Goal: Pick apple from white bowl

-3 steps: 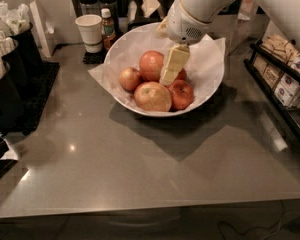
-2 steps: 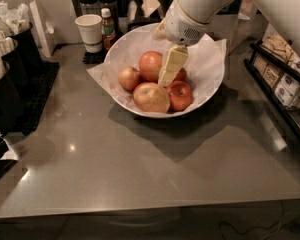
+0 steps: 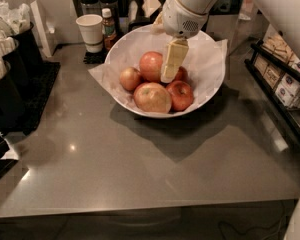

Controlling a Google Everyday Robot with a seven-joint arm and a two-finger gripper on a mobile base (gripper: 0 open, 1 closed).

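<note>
The large white bowl [image 3: 210, 91] with a crinkled white paper lining sits at the back middle of the grey counter. Several red-yellow apples lie in it: a big one at the front [image 3: 152, 97], a red one to its right [image 3: 180, 95], a small one at the left [image 3: 130, 78] and one at the back [image 3: 150, 64]. Another apple is partly hidden behind the gripper. My gripper [image 3: 170, 69] reaches down into the bowl from above on the white arm. Its cream tip sits between the back apple and the partly hidden one, just above the front apples.
A white paper cup [image 3: 90, 31] and a small brown bottle [image 3: 108, 28] stand behind the bowl at the left. Black holders with white packets [image 3: 7, 49] line the left edge. A dark rack with boxed goods [image 3: 282, 79] stands at the right.
</note>
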